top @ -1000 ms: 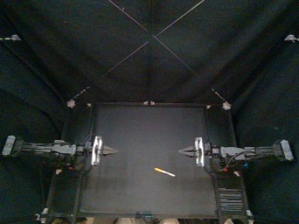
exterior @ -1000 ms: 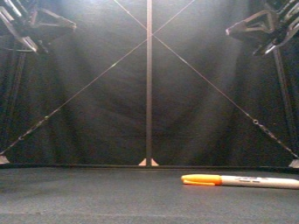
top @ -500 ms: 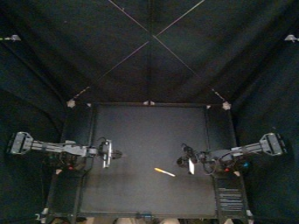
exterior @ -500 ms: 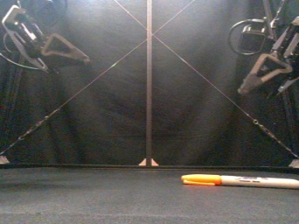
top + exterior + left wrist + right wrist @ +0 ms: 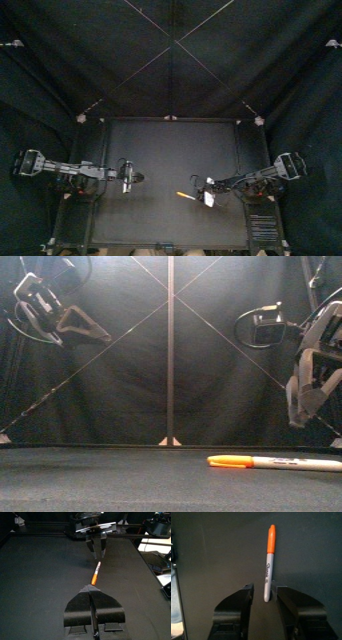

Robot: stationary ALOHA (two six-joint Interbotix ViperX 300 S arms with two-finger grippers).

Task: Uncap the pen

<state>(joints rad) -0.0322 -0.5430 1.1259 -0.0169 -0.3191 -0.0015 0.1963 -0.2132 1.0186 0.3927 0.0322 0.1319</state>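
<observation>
The right gripper (image 5: pixel 264 588) hangs above the table (image 5: pixel 160 150) with its jaws spread, and the white barrel end of the pen (image 5: pixel 269 562) is lined up between them. Best, I judge, to drop straight and close on the barrel, clear of the orange cap (image 5: pixel 271 536) (the other arm needs it free). The left gripper (image 5: pixel 93 588), jaws pressed together, hovers well apart. One pen lies flat at the table's front right, with one cap; there are two grippers.
</observation>
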